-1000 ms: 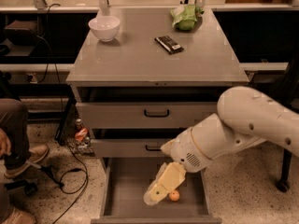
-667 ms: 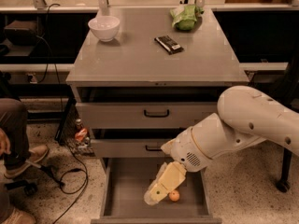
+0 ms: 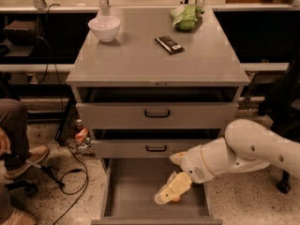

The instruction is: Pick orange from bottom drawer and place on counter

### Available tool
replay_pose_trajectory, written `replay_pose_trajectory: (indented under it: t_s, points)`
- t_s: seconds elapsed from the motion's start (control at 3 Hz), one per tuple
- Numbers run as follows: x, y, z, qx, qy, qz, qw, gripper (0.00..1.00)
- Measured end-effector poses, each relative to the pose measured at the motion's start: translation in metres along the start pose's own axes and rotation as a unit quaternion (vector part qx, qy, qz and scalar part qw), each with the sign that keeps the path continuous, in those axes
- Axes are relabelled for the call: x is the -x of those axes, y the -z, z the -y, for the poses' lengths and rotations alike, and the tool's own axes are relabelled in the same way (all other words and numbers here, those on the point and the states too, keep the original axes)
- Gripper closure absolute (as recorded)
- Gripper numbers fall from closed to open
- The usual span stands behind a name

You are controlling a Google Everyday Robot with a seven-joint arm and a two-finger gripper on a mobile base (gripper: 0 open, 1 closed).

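The bottom drawer [image 3: 133, 191] is pulled out, showing a grey tray with a flat floor. The orange [image 3: 176, 199] lies on that floor, right of the middle. My gripper [image 3: 168, 194] reaches down into the drawer from the right. Its cream tip is right at the orange and covers part of it. The white arm [image 3: 253, 149] comes in from the right at the level of the middle drawer. The counter [image 3: 140, 55] is the flat grey top of the cabinet, well above the gripper.
On the counter stand a white bowl [image 3: 104, 27] at the back left, a green bag [image 3: 186, 17] at the back right and a dark flat bar [image 3: 169, 44] near the middle. The two upper drawers stand slightly open. A seated person's leg [image 3: 14, 125] is at the left.
The bulk of the arm has dropped lower and to the right. The gripper stays at the orange in the bottom drawer. The orange has not moved.
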State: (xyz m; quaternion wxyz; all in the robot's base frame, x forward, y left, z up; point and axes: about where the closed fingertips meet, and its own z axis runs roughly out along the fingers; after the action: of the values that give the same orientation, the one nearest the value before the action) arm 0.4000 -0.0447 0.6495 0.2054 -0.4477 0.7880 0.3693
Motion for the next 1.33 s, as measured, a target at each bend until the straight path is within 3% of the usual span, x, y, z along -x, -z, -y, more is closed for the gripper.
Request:
replay_pose_trajectory:
  t_s: [0.33, 0.67, 1.0, 1.33]
  points:
    - [-0.039, -0.032, 0.048, -0.001, -0.019, 0.030, 0.9994, 0.00]
    - [-0.082, -0.069, 0.087, 0.009, -0.060, 0.049, 0.9970, 0.00]
    - [-0.097, -0.087, 0.087, 0.027, -0.077, 0.053, 0.9953, 0.00]
    - [-0.097, -0.087, 0.087, 0.027, -0.077, 0.053, 0.9953, 0.00]
